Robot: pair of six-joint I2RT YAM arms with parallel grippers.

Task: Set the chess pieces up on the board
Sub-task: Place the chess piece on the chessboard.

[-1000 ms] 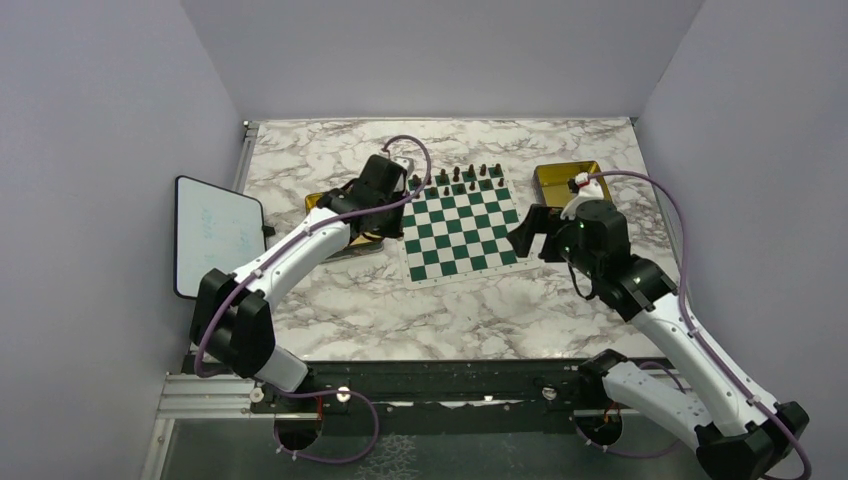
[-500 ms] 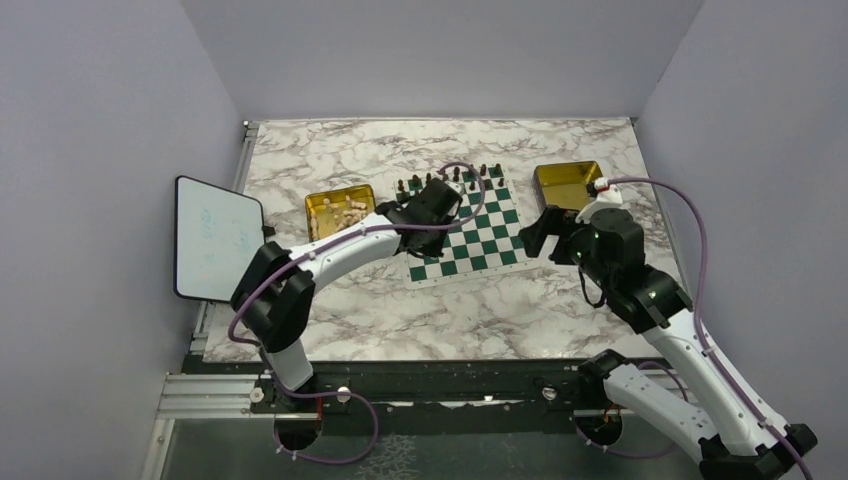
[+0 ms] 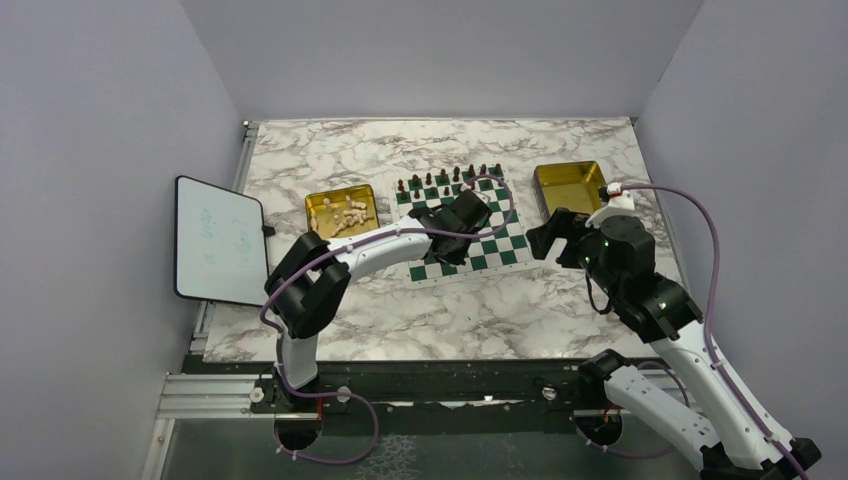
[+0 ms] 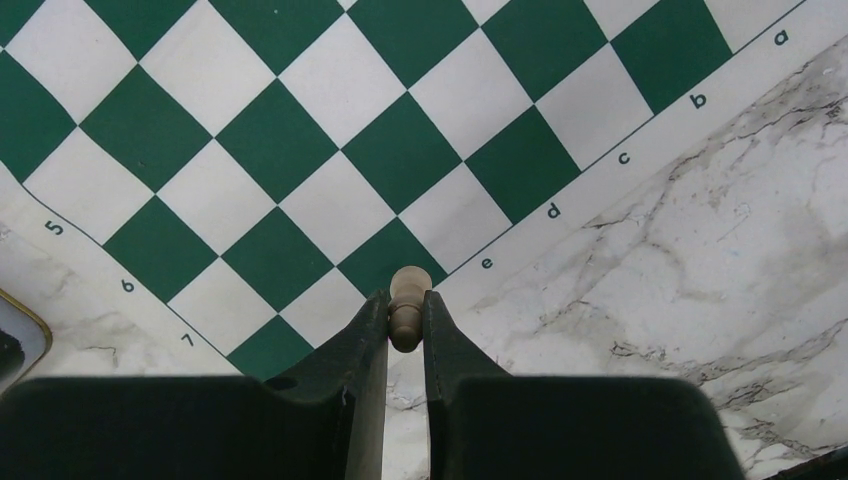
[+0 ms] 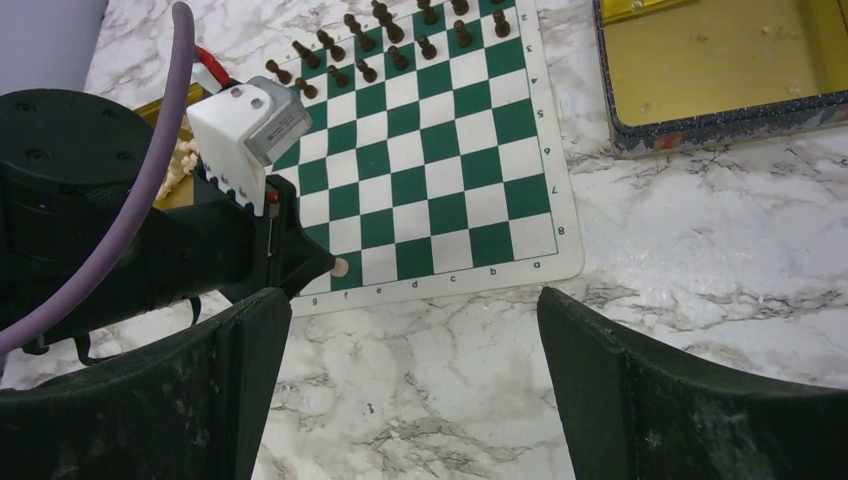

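Top view: the left gripper (image 3: pixel 443 250) reaches over the board's (image 3: pixel 505 240) near edge.

Left wrist view: it is clenched on 1 cream piece (image 4: pixel 407 298). The piece's long axis lies along the fingers, its base pointing forward over the dark square beside "e".

Right wrist view: the right gripper (image 5: pixel 412 315) hangs spread wide, holding nothing, above the surface (image 5: pixel 450 380).

Left pincer (image 3: pixel 436 252) over board's (image 3: pixel 500 240) near edge

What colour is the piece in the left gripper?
The chess piece is cream; left wrist view.
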